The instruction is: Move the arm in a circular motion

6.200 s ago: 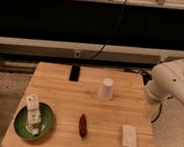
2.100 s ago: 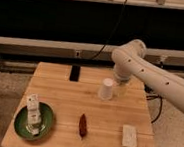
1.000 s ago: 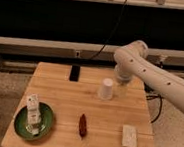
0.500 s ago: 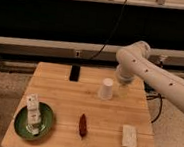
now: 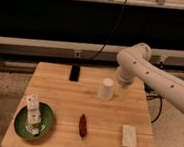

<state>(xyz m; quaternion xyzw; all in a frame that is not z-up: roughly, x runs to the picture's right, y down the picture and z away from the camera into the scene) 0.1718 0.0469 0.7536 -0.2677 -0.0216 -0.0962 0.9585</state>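
Observation:
The arm [image 5: 155,78], glossy white with small dark dots, reaches in from the right edge over the back right part of the wooden table [image 5: 110,118]. Its bulbous elbow [image 5: 132,60] hangs just right of a white paper cup [image 5: 106,88]. The gripper [image 5: 122,91] points down below the elbow, just right of the cup and well above the table top; it shows only faintly.
A black phone [image 5: 75,73] lies at the table's back edge. A green plate [image 5: 44,127] at the front left holds a white carton [image 5: 31,110]. A red chili-like item [image 5: 82,124] lies at the front middle, a white packet [image 5: 129,135] at the front right. A dark cable hangs behind.
Six seconds ago the arm was at the table's right edge; it then swung left towards the cup. Over the last second the elbow has drifted slightly back to the right. Table objects have not moved.

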